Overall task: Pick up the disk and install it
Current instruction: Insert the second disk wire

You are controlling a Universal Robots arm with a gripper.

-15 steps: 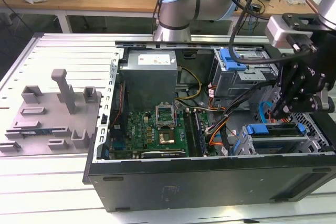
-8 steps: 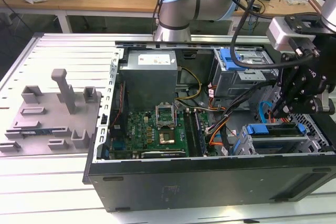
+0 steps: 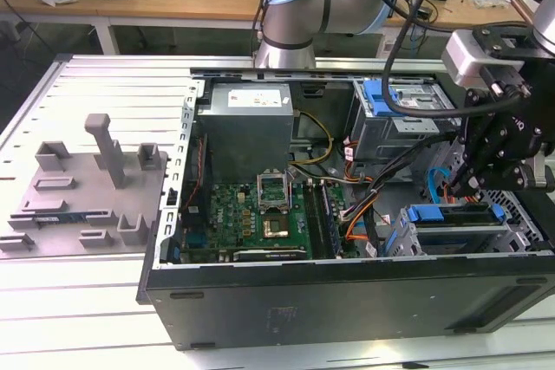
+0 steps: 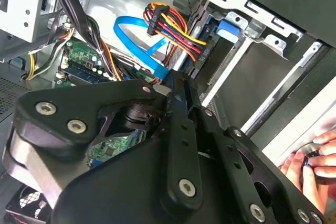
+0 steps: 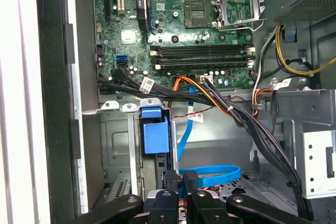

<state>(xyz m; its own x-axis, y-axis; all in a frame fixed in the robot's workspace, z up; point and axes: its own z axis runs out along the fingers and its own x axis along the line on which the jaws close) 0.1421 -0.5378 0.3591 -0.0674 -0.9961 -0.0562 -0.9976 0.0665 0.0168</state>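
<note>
One disk (image 3: 453, 230) sat slotted in a bay at the exterior view's right of the open computer case (image 3: 347, 301) (blue bracket uppermost), seemingly installed or nearly so, while the gripper (image 3: 460, 184), narrowed on what looked like the blue cable, hung just above it.

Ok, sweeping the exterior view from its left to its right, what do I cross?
Grey fixture tray → power supply → motherboard → disk in its blue carrier, low in the case, with the gripper just above it.
</note>
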